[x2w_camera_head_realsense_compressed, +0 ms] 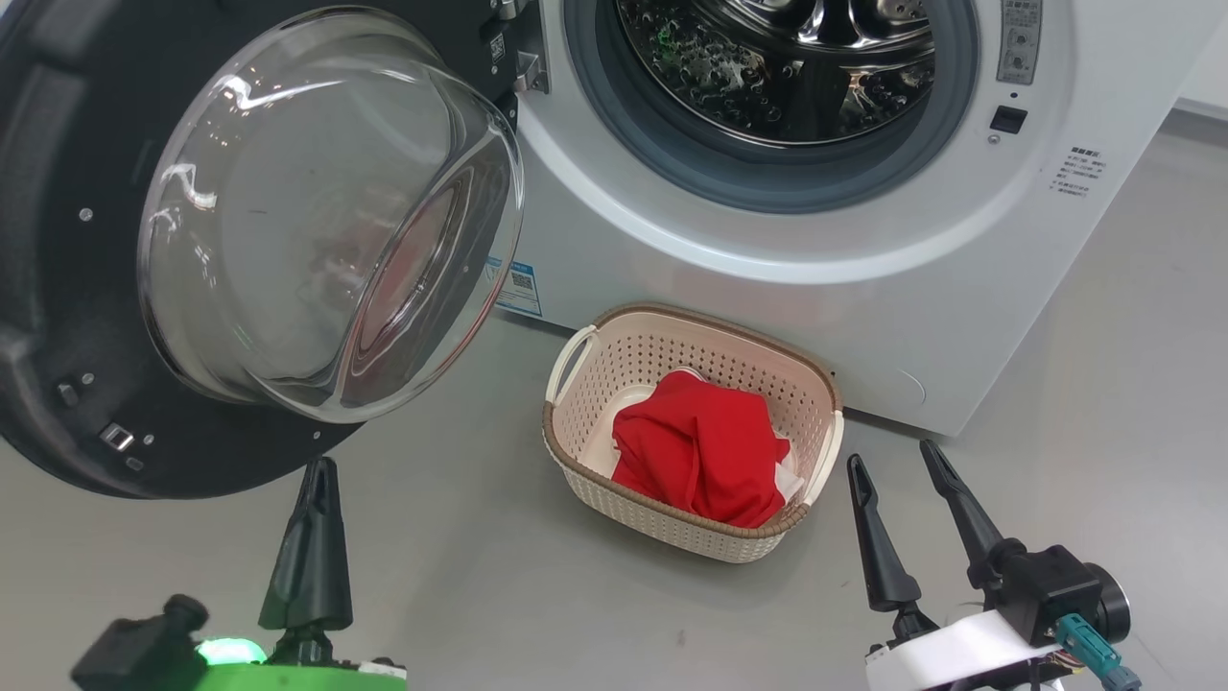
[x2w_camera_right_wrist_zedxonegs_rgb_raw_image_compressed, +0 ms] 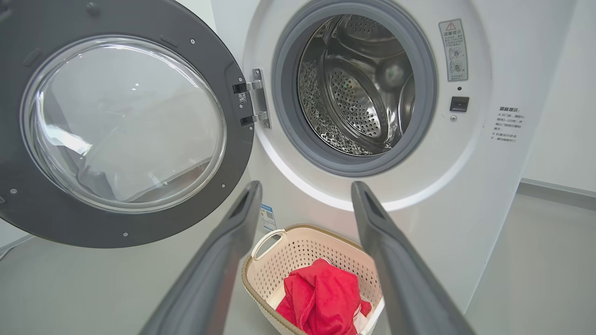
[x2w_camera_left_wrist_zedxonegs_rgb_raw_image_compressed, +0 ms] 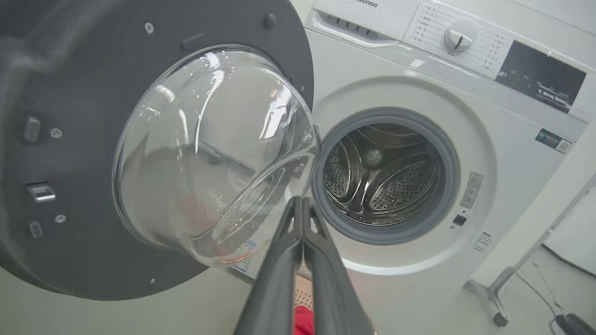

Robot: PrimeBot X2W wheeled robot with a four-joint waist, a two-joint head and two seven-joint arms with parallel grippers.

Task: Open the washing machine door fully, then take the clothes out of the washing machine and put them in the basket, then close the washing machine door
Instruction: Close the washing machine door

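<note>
Two of the three jobs look finished from where I stand. The washing machine door (x2w_camera_head_realsense_compressed: 58,317) hangs swung wide to the left of the washing machine (x2w_camera_head_realsense_compressed: 767,259), and the steel drum (x2w_camera_head_realsense_compressed: 777,67) looks bare. The red clothes (x2w_camera_head_realsense_compressed: 700,446) lie heaped in the cream basket (x2w_camera_head_realsense_compressed: 672,533) on the floor just in front of the washing machine.

What's left, I'd say, is shutting that door. The left pincer (x2w_camera_head_realsense_compressed: 319,472) has its fingers pressed tight together on nothing. It sits out in front of the washing machine, near the door's lower rim; I can't tell whether it touches. The right pincer (x2w_camera_head_realsense_compressed: 892,454) is spread wide and empty, beside the basket's right end.

To do it well, I'd use the closed left fingers as a blunt pusher. Get round to the rim's outer face, far from the hinge (x2w_camera_right_wrist_zedxonegs_rgb_raw_image_compressed: 253,97), and sweep the door in an arc toward the opening. Let the glass bowl (x2w_camera_head_realsense_compressed: 326,211) enter the grey gasket (x2w_camera_right_wrist_zedxonegs_rgb_raw_image_compressed: 282,93) squarely. Press firmly at the end so the latch (x2w_camera_left_wrist_zedxonegs_rgb_raw_image_compressed: 41,191) catches, and keep the arm clear of the basket.
</note>
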